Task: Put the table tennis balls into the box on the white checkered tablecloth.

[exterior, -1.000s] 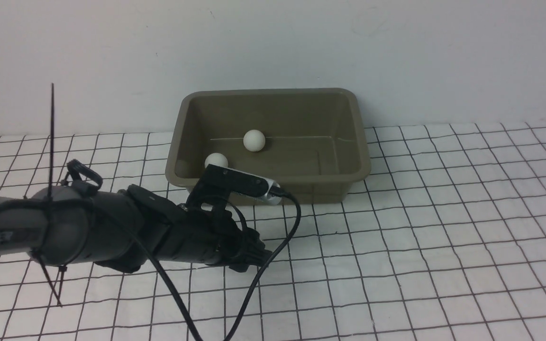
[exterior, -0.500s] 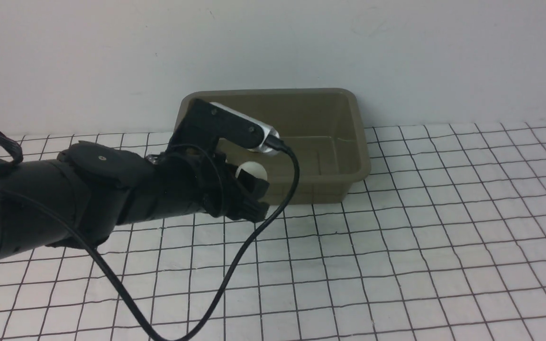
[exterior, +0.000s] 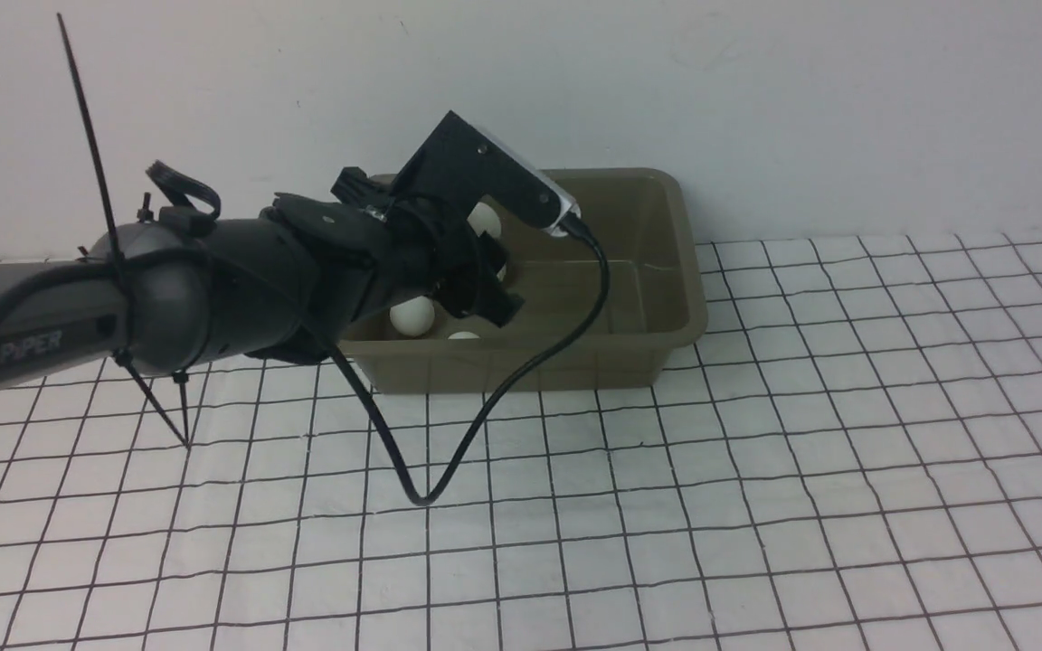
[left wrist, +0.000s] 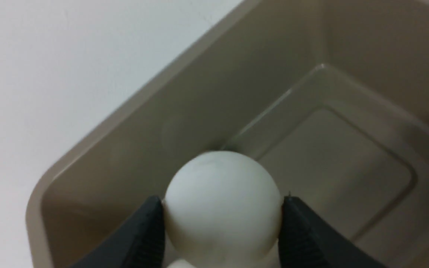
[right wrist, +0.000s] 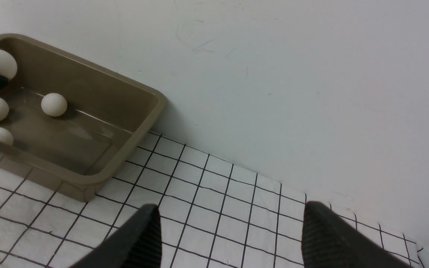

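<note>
Hovering over the box (exterior: 575, 366), the left gripper (left wrist: 222, 223) grasps a ball (left wrist: 222, 203), jaws ball-width apart — three loose balls (right wrist: 54, 104) lie inside. Checkered tablecloth (exterior: 801, 506) stretches open beyond the right edge — the right gripper (right wrist: 231, 238) gapes.

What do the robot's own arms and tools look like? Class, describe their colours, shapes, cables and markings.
The left arm has a rounded, glossy dark-grey section, pale "PiPER" lettering and angular matte black joints. A silver-edged black bracket meets a looping black cable. The right tool shows two dark, blunt fingertips; its arm is out of view.
</note>
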